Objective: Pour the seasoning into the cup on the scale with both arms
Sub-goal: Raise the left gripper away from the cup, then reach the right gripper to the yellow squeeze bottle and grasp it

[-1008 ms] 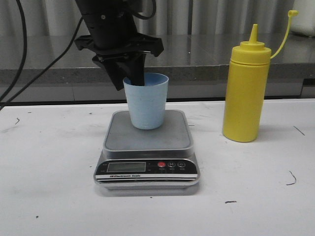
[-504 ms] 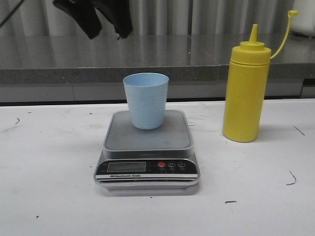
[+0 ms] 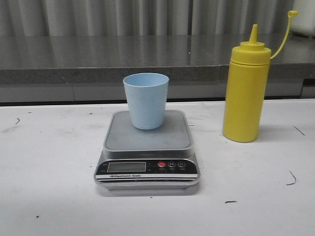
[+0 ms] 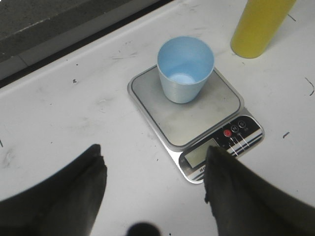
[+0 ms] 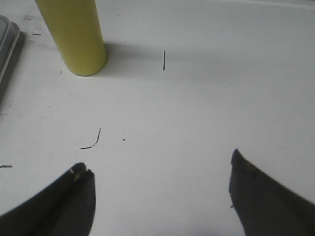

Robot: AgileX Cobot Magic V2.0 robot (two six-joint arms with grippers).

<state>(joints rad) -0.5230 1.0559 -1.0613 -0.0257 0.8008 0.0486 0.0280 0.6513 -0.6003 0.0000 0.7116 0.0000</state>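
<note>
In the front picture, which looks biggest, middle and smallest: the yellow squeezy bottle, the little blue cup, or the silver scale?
1. Flat silver-grey digital scale: covers the most picture, though it sits nearest the camera.
2. Tall yellow plastic squeeze bottle: tallest thing, narrower.
3. Small light blue plastic cup: clearly smallest.

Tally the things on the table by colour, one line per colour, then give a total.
Yellow: 1, the seasoning bottle
Light blue: 1, the cup, standing on the scale
Silver-grey: 1, the scale
Total: 3
</note>
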